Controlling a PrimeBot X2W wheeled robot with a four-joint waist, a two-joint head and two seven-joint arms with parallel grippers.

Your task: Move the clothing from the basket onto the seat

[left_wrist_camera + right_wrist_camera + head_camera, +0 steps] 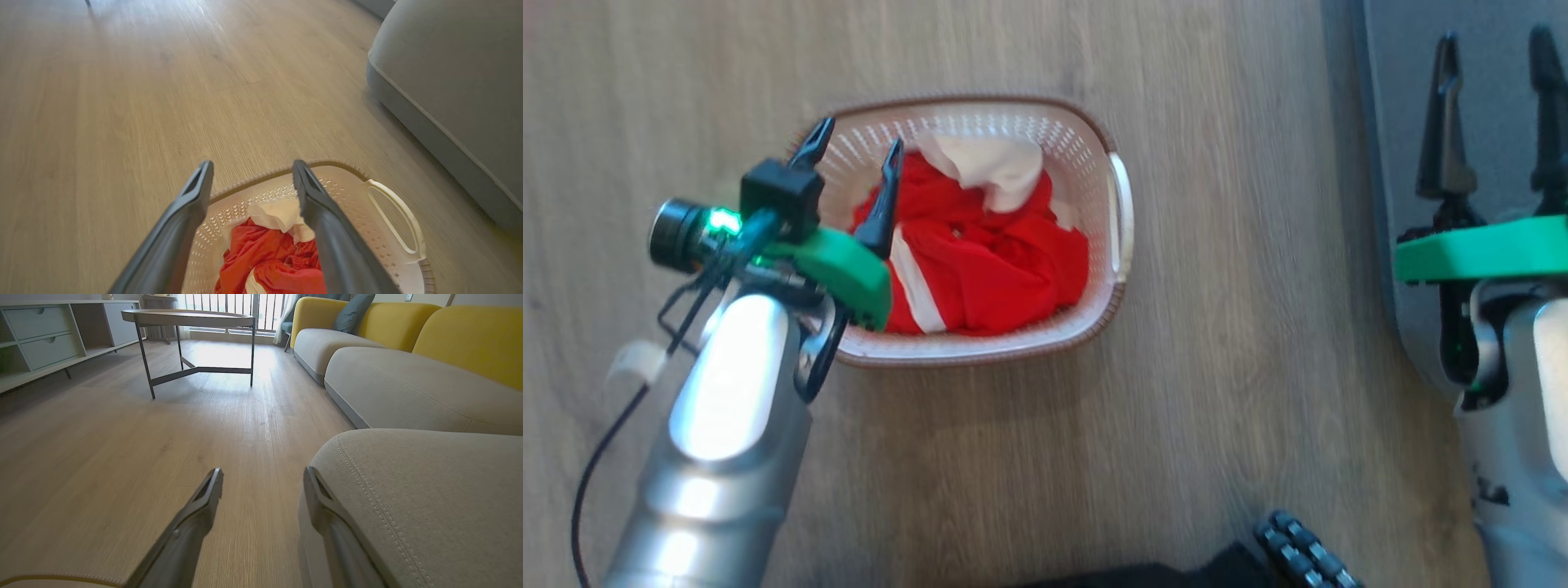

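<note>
Clothing (988, 261) of soft red fabric with white stripes and a white cloth part lies below the left tool (860, 135), whose fingers (884, 204) are spread apart and hold nothing. Around it is the white plastic basket (1086, 155) with holes. The right tool (1494, 37), also spread and empty, hangs over the big grey fabric seat (1396, 98).

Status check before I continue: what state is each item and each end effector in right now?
clothing: bunched in the basket, not gripped.
basket: upright on the floor, beside the seat, still loaded.
seat: no clothing on the part in view.
left end effector: open, above the basket, holding nothing.
right end effector: open, at the seat's edge, holding nothing.
</note>
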